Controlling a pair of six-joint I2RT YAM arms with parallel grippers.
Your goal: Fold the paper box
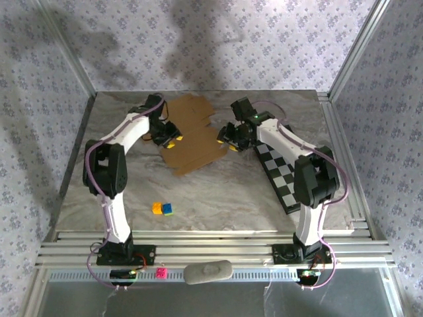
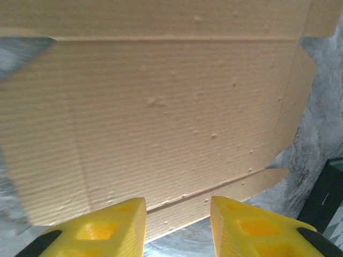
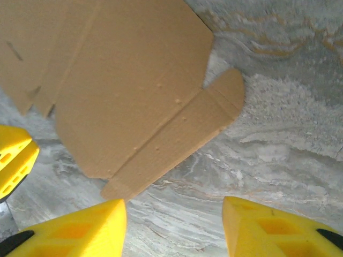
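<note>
The table [image 1: 218, 198] is open marble on the near side, and the left gripper [image 1: 170, 140] reaches down at the left edge of the paper box [image 1: 195, 142] with its fingers apart. The box lies far-centre, a flat, unfolded tan sheet with creases and a rounded tab. At its right edge the right gripper [image 1: 227, 140] points down, fingers spread over bare table, just left of a checkerboard [image 1: 281, 175].

Ahead of the left pincer [image 2: 177, 206], the flat tan-brown cardboard box sheet [image 2: 161, 118] runs off the picture's top and left edges; ahead of the right pincer [image 3: 174, 206] it is cropped likewise. Left of that pincer, a yellow plastic piece [image 3: 13, 160] is cut short; we cannot identify it.
</note>
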